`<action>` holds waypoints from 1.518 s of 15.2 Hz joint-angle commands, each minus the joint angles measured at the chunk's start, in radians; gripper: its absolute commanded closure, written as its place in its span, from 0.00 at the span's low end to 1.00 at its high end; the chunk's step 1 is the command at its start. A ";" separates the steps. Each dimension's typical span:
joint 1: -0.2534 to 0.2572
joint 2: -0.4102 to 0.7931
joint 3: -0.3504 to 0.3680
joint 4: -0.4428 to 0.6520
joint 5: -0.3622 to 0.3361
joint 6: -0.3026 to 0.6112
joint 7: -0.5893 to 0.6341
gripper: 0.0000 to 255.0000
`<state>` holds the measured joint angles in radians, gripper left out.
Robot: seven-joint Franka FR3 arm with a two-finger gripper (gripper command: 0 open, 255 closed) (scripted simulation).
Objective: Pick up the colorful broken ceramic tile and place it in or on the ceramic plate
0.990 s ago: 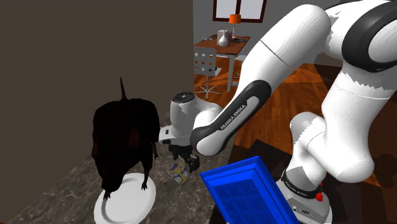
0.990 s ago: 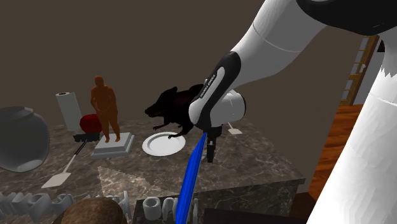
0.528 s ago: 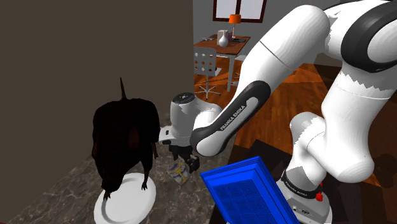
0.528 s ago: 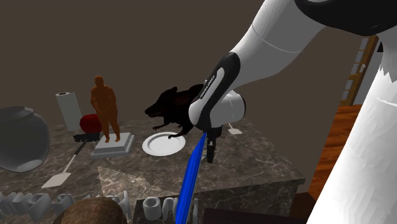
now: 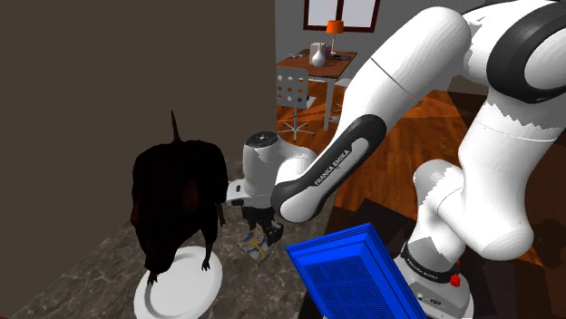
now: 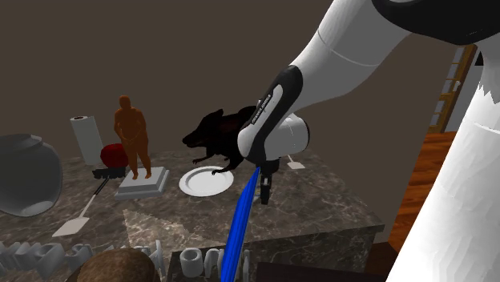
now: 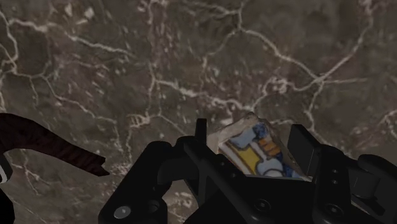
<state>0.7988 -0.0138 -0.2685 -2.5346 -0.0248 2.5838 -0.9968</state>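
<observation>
The colourful broken tile, white-edged with blue and orange patterning, lies on the dark marbled counter between my two black fingers, which press against its two sides. In the shoulder view the tile rests on the counter right under my gripper, close to the white plate's right side. A dark dog figure stands with its paws on the plate and covers only a small part of it. From the second exterior view the gripper hangs low just right of the plate.
A blue rack stands upright close beside the arm. Further along the counter are a brown statue on a grey base, a spatula, a red object and a grey pot. The dog's dark limb reaches in near the gripper.
The fingers have drawn in onto the tile's sides. The arm, the tile and the other objects stay where they were.
</observation>
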 commanded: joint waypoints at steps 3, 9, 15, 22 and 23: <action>-0.001 -0.011 0.000 0.002 -0.006 -0.013 0.004 1.00; -0.003 -0.082 0.002 0.023 -0.032 -0.103 0.023 1.00; -0.006 -0.145 0.007 0.052 -0.050 -0.193 0.036 1.00; 0.011 -0.122 0.026 0.148 -0.036 -0.268 0.058 1.00; 0.020 -0.090 0.032 0.183 -0.026 -0.272 0.066 1.00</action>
<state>0.8113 -0.1295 -0.2419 -2.3804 -0.0595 2.3162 -0.9370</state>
